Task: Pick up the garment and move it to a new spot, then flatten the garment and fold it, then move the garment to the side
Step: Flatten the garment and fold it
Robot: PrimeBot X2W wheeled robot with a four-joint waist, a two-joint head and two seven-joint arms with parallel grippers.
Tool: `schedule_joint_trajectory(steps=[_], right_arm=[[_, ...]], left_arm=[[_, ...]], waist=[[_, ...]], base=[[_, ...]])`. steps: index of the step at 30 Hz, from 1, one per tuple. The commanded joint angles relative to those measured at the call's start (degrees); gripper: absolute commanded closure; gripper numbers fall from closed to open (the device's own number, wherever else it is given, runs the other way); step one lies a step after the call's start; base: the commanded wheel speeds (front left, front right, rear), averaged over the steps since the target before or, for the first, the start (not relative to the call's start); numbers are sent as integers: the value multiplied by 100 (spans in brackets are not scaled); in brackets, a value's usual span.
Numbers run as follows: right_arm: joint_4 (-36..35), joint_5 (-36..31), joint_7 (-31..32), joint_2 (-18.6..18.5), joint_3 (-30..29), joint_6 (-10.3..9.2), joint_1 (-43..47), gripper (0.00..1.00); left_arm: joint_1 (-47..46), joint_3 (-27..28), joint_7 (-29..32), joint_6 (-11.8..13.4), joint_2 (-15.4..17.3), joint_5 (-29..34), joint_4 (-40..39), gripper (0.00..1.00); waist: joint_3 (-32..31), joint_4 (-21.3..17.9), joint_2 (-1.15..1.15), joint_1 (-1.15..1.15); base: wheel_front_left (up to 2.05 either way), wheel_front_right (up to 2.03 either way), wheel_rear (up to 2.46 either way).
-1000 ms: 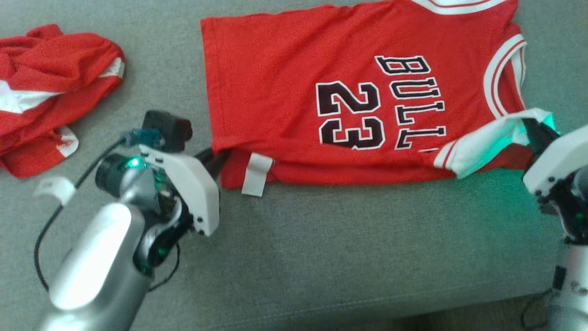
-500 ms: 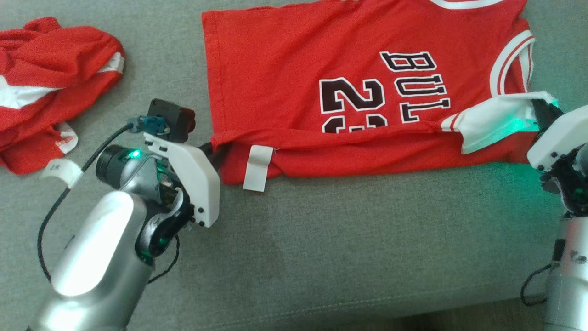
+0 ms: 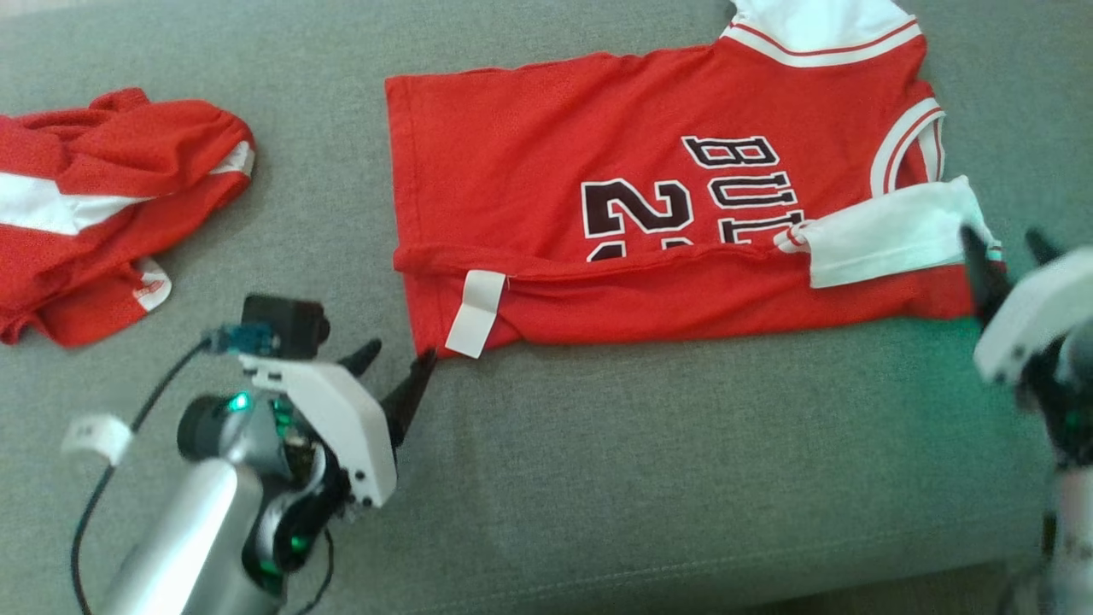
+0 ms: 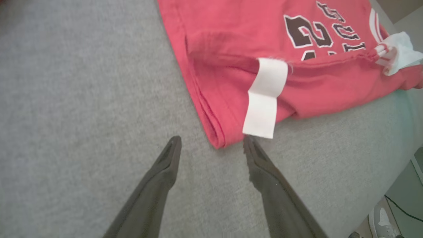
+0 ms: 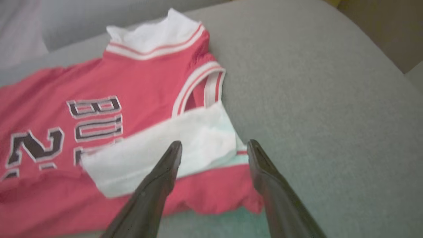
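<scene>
The jersey (image 3: 546,188) lay on the grey sofa (image 3: 598,444), near edge folded over the number. Left end effector (image 3: 398,357) and right end effector (image 3: 1003,243) both sat spread wide, empty, by its near corners. Looked mid-fold to me; next move probably needed a regrasp for a crosswise fold.

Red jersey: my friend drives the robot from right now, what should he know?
Left gripper: jaws open, empty, beside the near-left corner of the jersey.
Right gripper: jaws open, empty, by the white flap at its other end.
The jersey lies flat on the grey couch, near edge folded over the front.
To do: finish folding, move it aside.
</scene>
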Motion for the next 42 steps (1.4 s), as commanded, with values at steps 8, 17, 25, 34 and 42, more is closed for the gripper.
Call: schedule_joint_trajectory(steps=[8,17,25,34,42], right_arm=[[-686,-163,297,-598,537,-4,722,0],[-270,-263,405,-564,274,-4,358,0],[131,-265,480,-595,335,-4,192,0],[269,72,584,-561,478,-4,114,96],[124,766,845,-1008,460,-4,260,100]], left_arm=[[-129,312,-183,180,0,-30,-310,0],[-358,227,-102,174,-72,-38,-237,0],[-387,59,13,88,-178,-125,-50,0],[-490,-182,158,-165,-351,-307,249,100],[-187,-105,163,-362,-94,-523,-78,100]], waist=[[324,-79,0,0],[511,-62,0,0],[540,6,0,0],[570,25,0,0],[273,95,0,0]], base=[[0,0,0],[0,0,0],[0,0,0],[0,0,0],[0,0,0]])
